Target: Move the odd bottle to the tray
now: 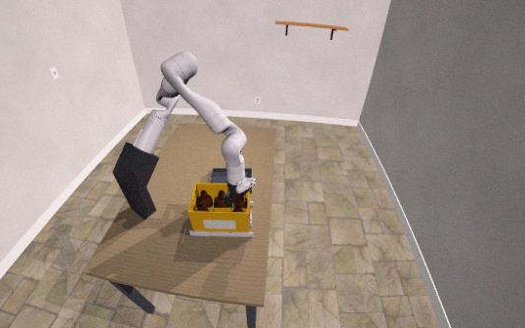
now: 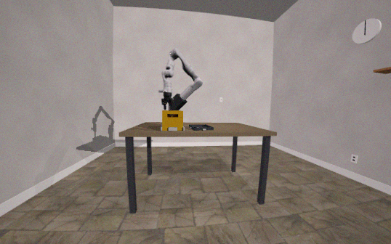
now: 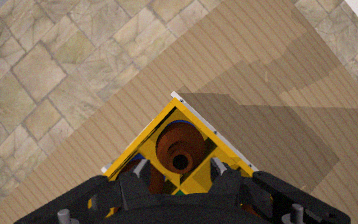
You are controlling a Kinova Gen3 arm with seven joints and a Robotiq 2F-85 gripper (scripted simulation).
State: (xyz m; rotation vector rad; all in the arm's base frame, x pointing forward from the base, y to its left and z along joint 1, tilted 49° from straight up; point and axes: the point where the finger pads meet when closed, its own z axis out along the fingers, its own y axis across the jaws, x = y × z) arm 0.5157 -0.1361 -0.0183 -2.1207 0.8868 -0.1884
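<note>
Standing on dark legs over a stone-tiled floor (image 2: 197, 189), the wooden tabletop (image 1: 138, 244) carries a yellow crate (image 1: 220, 221) and, just behind it in the top view, a dark tray (image 2: 200, 127). Pale walls close the room on the left and back, a grey wall on the right; a small orange shelf (image 1: 311, 25) hangs on the back wall, and a round clock (image 2: 366, 30) shows in the exterior view.

From the dark base (image 1: 135, 178) at the tabletop's left edge, the arm (image 1: 201, 104) rises, folds at a high elbow and comes down to the right, its last link near vertical over the crate's back right corner. The gripper (image 3: 179, 172) points straight down just above the crate's rim.

The fingers stand partly open, released and holding nothing. In the wrist view they sit either side of the open mouth of a brown bottle (image 3: 181, 145) in the crate's corner cell, without touching it as far as this close view shows. The other brown bottles (image 1: 205, 200) stand upright in the crate; which one has the odd neck I cannot tell. The tray is bare of bottles.
</note>
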